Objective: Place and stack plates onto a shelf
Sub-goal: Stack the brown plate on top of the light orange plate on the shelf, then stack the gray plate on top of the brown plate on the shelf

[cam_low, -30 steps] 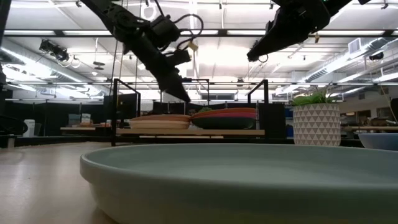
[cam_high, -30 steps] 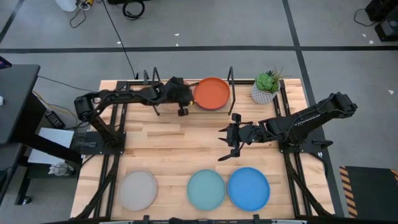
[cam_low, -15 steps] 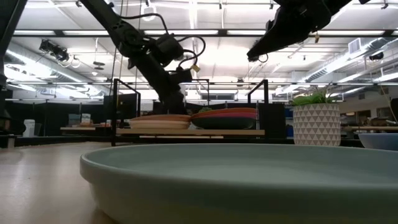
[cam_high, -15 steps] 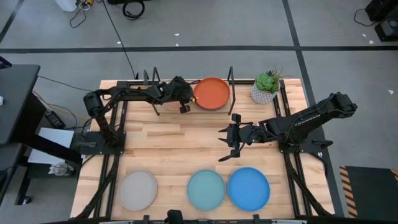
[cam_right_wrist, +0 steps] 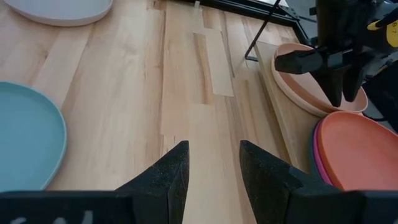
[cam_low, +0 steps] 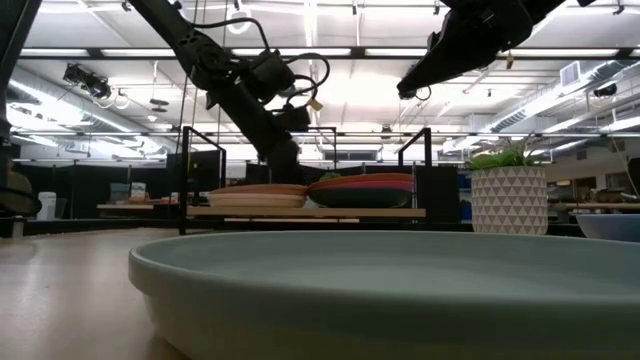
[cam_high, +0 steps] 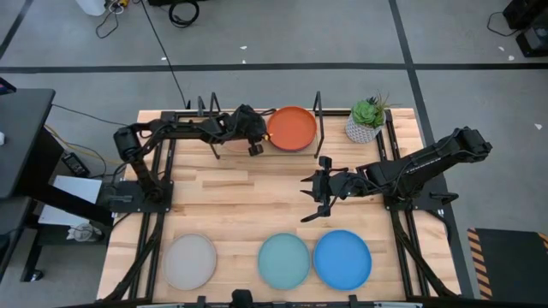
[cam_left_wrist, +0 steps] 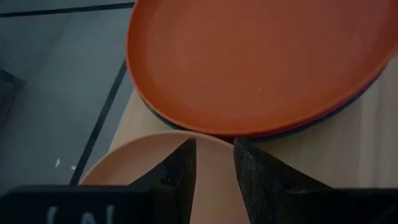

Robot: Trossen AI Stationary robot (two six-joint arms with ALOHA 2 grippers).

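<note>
I have the left gripper (cam_high: 252,147) at the upper centre of the high view, over the salmon plate (cam_left_wrist: 155,163) on the shelf (cam_low: 300,211), fingers a narrow gap apart and gripping nothing, which I judge is the release after setting that plate beside the orange-topped stack (cam_high: 291,127). My right gripper (cam_high: 310,199) waits mid-frame with fingers spread and empty, over bare wood, probably staged for the next pick. Along the bottom edge I count three plates left: grey (cam_high: 189,261), light turquoise (cam_high: 283,260), blue (cam_high: 342,257).
</note>
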